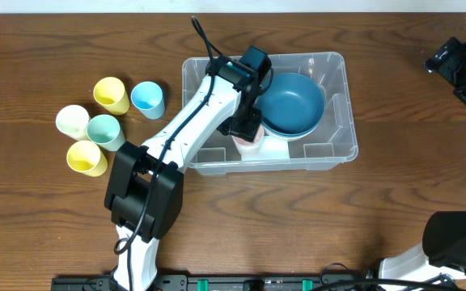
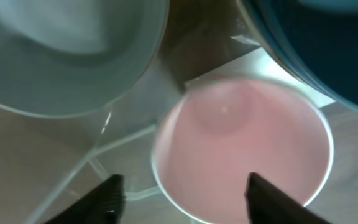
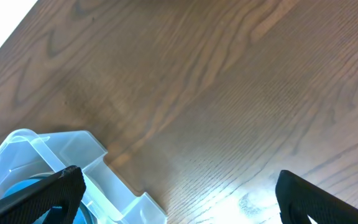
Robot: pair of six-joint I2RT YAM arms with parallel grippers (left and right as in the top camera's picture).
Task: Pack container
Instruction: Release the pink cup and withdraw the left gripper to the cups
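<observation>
The container [image 1: 334, 149], a large clear plastic bin, sits mid-table and holds stacked blue bowls [image 1: 294, 103]. A pink cup [image 1: 249, 145] stands upright inside it by the near wall. My left gripper [image 1: 245, 125] reaches into the bin. In the left wrist view it is open [image 2: 191, 199] right above the pink cup [image 2: 241, 143], one finger outside the rim and one over the cup's inside. A grey-green cup [image 2: 61, 56] and a blue bowl [image 2: 316, 43] lie beside the pink cup. My right gripper [image 1: 459, 65] is open [image 3: 179, 199] and empty over bare table, with the container's corner [image 3: 73, 155] at its left.
Several loose cups stand left of the bin: yellow [image 1: 112, 94], blue [image 1: 148, 99], pale white [image 1: 73, 121], mint [image 1: 105, 132] and another yellow [image 1: 87, 158]. The left arm crosses the bin's left wall.
</observation>
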